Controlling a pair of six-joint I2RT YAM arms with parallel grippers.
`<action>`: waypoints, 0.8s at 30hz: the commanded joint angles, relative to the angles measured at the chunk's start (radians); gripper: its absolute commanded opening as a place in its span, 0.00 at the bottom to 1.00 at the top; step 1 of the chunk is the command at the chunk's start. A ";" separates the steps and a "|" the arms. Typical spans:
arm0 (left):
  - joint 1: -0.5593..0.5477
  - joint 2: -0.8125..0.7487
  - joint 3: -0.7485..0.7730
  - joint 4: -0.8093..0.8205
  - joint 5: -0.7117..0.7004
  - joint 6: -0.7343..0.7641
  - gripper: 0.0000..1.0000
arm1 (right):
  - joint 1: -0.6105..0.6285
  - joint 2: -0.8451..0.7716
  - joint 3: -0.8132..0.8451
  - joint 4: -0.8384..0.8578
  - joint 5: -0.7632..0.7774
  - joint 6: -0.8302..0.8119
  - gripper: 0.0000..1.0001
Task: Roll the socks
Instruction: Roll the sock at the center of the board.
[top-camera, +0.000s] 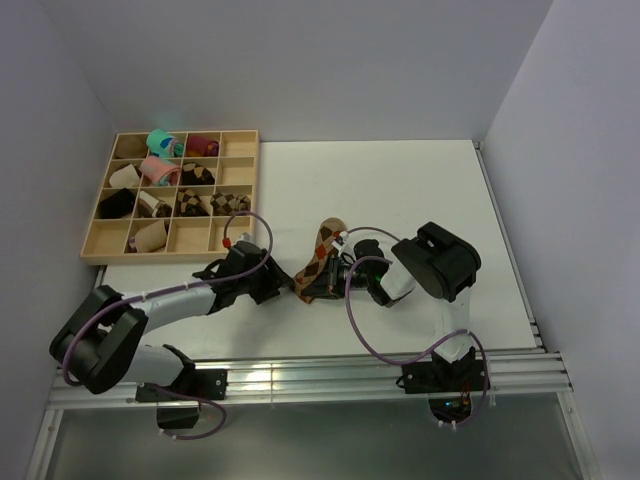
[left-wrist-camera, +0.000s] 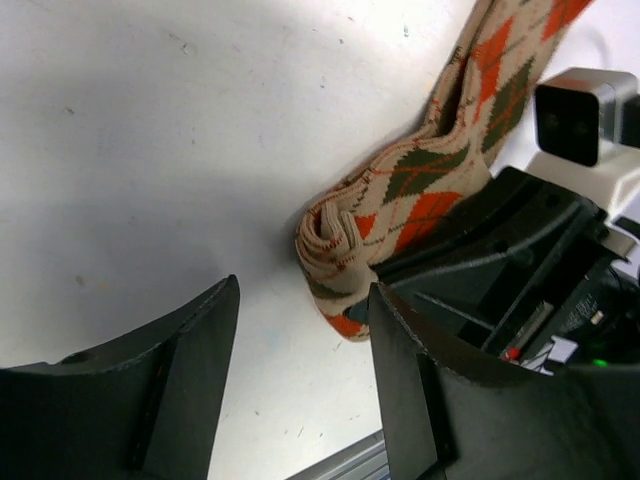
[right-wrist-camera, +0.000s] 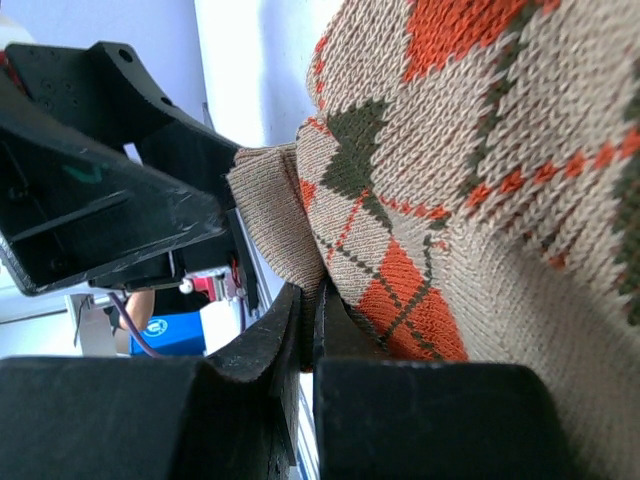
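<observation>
The tan argyle sock (top-camera: 324, 252) with dark brown and orange-red diamonds lies on the white table between my two arms, its near end folded into a partial roll (left-wrist-camera: 340, 245). My right gripper (top-camera: 330, 284) is shut on that rolled end; in the right wrist view its jaws (right-wrist-camera: 308, 305) pinch the ribbed fabric of the sock (right-wrist-camera: 450, 180). My left gripper (top-camera: 284, 282) is open and empty, just left of the roll. In the left wrist view the left gripper (left-wrist-camera: 302, 290) has its jaws spread over bare table, and the roll lies just beyond the fingertips.
A wooden compartment tray (top-camera: 150, 256) at the back left holds several rolled socks, among them teal (top-camera: 160, 141), pink (top-camera: 158, 170) and maroon (top-camera: 203, 146). The right gripper's black body (left-wrist-camera: 500, 250) is close against my left gripper's right finger. A metal rail (top-camera: 300, 378) runs along the near edge.
</observation>
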 joint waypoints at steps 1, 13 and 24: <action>0.004 -0.075 -0.033 0.079 -0.006 0.037 0.60 | -0.022 0.054 -0.029 -0.228 0.133 -0.081 0.00; 0.018 -0.013 -0.043 0.124 0.038 0.048 0.43 | -0.023 0.059 -0.015 -0.244 0.129 -0.091 0.00; 0.017 0.046 -0.037 0.174 0.069 0.058 0.45 | -0.023 0.060 -0.007 -0.253 0.124 -0.097 0.00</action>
